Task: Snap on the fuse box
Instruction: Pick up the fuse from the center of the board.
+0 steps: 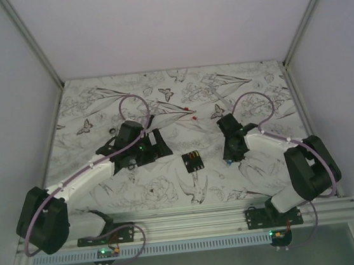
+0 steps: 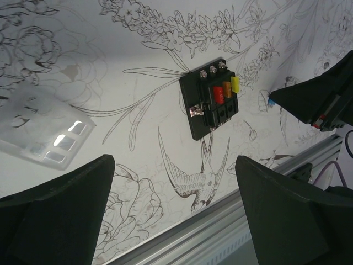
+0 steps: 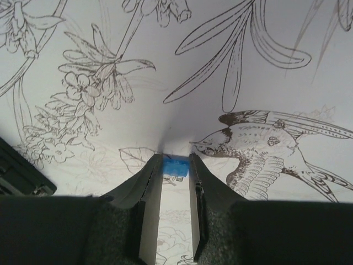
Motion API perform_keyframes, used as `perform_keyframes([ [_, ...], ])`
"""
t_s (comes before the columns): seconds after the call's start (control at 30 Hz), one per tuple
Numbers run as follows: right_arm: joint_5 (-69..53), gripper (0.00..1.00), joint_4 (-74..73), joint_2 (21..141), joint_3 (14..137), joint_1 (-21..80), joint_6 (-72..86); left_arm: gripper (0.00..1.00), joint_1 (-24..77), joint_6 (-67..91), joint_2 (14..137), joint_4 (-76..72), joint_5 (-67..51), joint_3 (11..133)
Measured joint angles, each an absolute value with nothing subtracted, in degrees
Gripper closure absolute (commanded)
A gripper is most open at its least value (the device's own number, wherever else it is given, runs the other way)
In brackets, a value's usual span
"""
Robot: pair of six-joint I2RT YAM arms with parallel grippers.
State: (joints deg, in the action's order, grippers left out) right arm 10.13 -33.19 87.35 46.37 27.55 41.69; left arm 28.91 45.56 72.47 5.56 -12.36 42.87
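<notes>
Fuse box [image 2: 212, 99]: a black square block that lay flat on the desk [image 1: 97, 109], near the middle of the top view, between the two hands and touching neither. Its upper row of slots carried a red, an orange and a yellow fuse. Three metal screw heads stood along its far edge and one metal tab stuck out from its side. It rested just above a printed bird in the desk's floral pattern. The face was too small in every view for any lettering to be read.

The left hand [image 2: 174, 163] hung to the left of the fuse box and well apart from it, spread wide, with nothing between its fingers [image 2: 55, 210]. In the left wrist view the block lay ahead of the hand and slightly to the right of its centre line. A frosted clear cover [image 2: 47, 138] lay on the desk on the other side, also ahead of the hand. The metal rail [image 2: 198, 226] ran along the near edge.

The right hand [image 3: 175, 157] stood to the right of the fuse box, lowered to the desk. It had closed to a narrow gap on a small blue fuse [image 3: 175, 167], and both pads appeared to press its sides. Two small red pieces [image 1: 187, 109] lay farther back on the desk.
</notes>
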Motion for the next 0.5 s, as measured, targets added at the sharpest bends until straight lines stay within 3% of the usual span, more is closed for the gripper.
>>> perform_keyframes([
  [0.5, 5.23, 0.74, -27.24, 80.29, 45.89, 29.10, 42.57, 0.13, 34.85, 45.87, 78.15, 1.21, -11.79, 45.30],
])
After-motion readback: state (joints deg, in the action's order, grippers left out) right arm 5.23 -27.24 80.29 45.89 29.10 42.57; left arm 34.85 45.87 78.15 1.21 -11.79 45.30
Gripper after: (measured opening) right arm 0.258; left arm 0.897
